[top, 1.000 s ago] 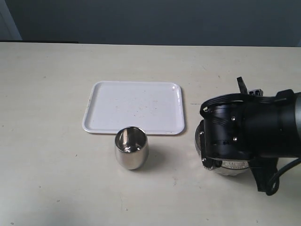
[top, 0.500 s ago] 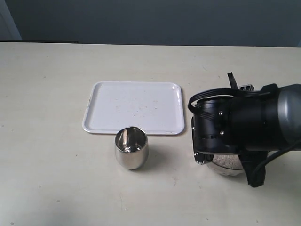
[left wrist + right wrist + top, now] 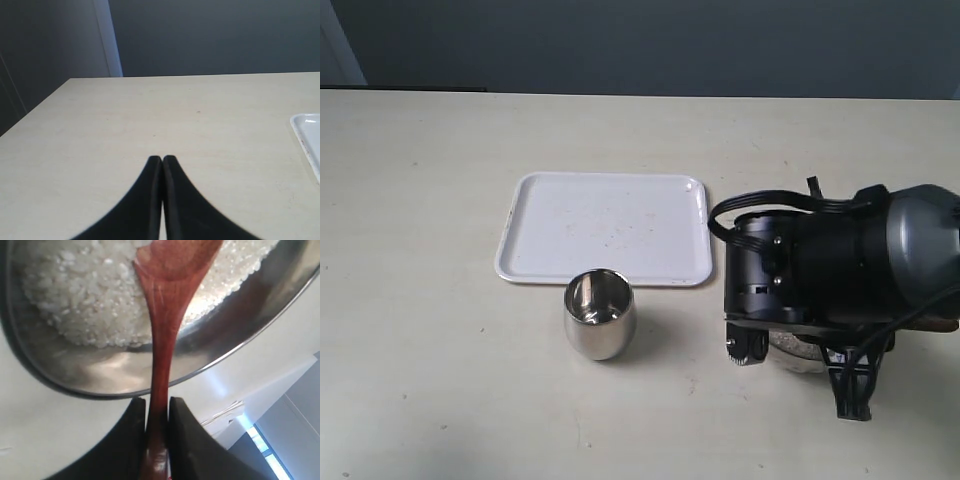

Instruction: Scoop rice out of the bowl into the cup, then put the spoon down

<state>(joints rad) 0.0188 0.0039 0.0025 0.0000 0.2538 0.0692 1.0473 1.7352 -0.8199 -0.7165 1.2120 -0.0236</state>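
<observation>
Steel bowl (image 3: 798, 355) sat at the right of the pale worktop (image 3: 420, 300), mostly hidden under the black wrist of the right arm (image 3: 830, 270); only a sliver of its near rim showed in the exterior view. The right wrist view looked down into it: white rice (image 3: 90, 295) was heaped across the bottom, with bare shiny wall toward the rim.

Right hand (image 3: 157, 405) had both fingers clamped on the handle of the reddish-brown wooden spoon (image 3: 162, 340). The handle crossed over the bowl's rim and the oval head lay over the rice. Whether the head carried grains could not be made out.

Cup (image 3: 599, 315) stood upright left of the bowl, well apart from it, just at the near edge of the white tray (image 3: 570, 230). Reflections hid its inside. The tray's surface carried a few faint specks.

Left hand (image 3: 162, 161) had its fingers pressed together with nothing between them, above bare worktop. A corner of the tray showed at the edge of its view.
</observation>
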